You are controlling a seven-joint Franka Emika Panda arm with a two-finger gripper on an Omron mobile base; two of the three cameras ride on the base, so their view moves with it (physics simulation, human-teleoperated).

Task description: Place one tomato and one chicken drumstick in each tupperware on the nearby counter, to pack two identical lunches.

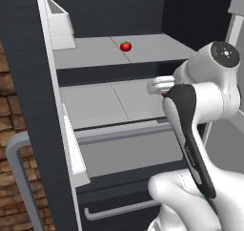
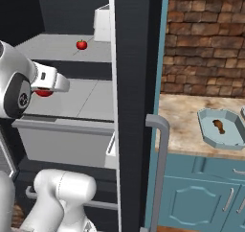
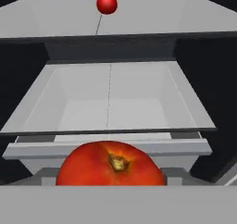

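One tupperware point(image 2: 224, 127) holds only a drumstick point(image 2: 219, 126); whether the gripper point(image 2: 45, 91) pinches its near tomato point(image 3: 110, 165), I cannot tell

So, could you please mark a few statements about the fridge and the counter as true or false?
1. A tomato lies on the fridge's upper shelf. True.
2. The tupperware on the counter holds a tomato. False: it holds a chicken drumstick.
3. A second tomato is right at the claw. True.
4. The fridge door is shut. False: it stands open.
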